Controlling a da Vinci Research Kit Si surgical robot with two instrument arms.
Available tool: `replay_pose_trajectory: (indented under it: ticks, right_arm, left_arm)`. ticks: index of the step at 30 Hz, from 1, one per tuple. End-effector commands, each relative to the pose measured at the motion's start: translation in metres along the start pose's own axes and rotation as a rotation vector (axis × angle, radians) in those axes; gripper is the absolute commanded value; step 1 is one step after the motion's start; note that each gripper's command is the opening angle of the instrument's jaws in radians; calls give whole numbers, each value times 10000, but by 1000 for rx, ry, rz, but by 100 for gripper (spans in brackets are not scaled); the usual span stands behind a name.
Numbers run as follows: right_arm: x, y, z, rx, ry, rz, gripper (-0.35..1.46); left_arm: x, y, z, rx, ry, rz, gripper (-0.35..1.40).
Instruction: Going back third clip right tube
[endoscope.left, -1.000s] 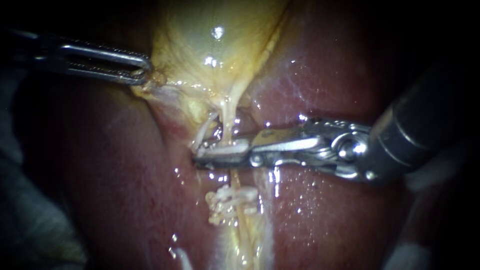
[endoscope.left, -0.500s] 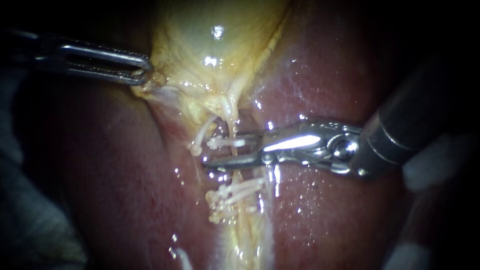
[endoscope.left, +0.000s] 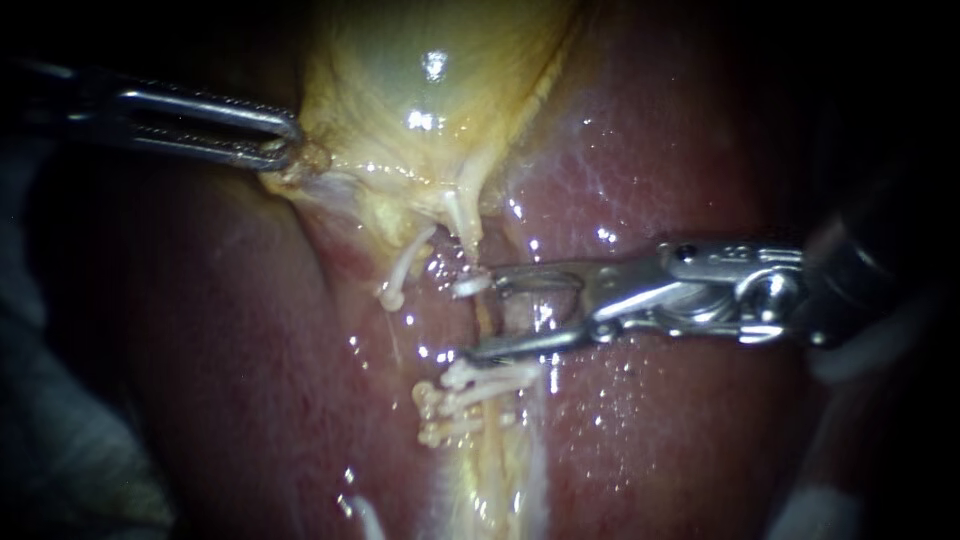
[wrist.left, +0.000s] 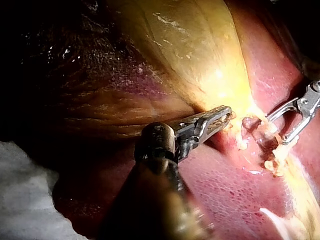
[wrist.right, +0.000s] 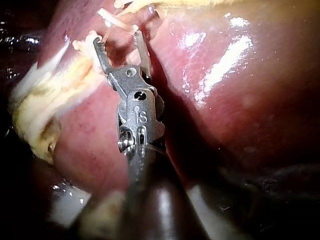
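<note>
gallbladder (endoscope.left: 420, 90): lying pale yellow and glistening, narrowing toward its neck.
liver (endoscope.left: 650, 150): lying dark red and wet, spreading on either side of the gallbladder.
white cloth (wrist.left: 25, 200): showing past the liver's edge, well apart from the gallbladder.

The gallbladder (endoscope.left: 430, 90) is lying uppermost on the liver (endoscope.left: 680, 150), the left instrument (endoscope.left: 283, 140) clamping its left edge. From the right, the right instrument (endoscope.left: 485, 313) is holding its jaws spread across a tube (endoscope.left: 490, 460), one clip (endoscope.left: 468, 286) just beside the upper jaw, more clips (endoscope.left: 465, 385) just below the lower
</note>
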Motion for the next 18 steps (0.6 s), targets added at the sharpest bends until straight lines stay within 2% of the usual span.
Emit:
replay_pose_trajectory:
  ticks: [1,11,18]
  right_arm:
    - [1,-2,-5,4,0,-15,50]
    - [11,-17,-50,20,-4,-156,50]
    - [23,-21,-69,10,-17,-208,50]
  left_arm:
    - [0,0,0,0,0,0,-35]
    - [0,0,-1,-1,0,0,-35]
    - [0,0,-1,-1,0,0,-35]
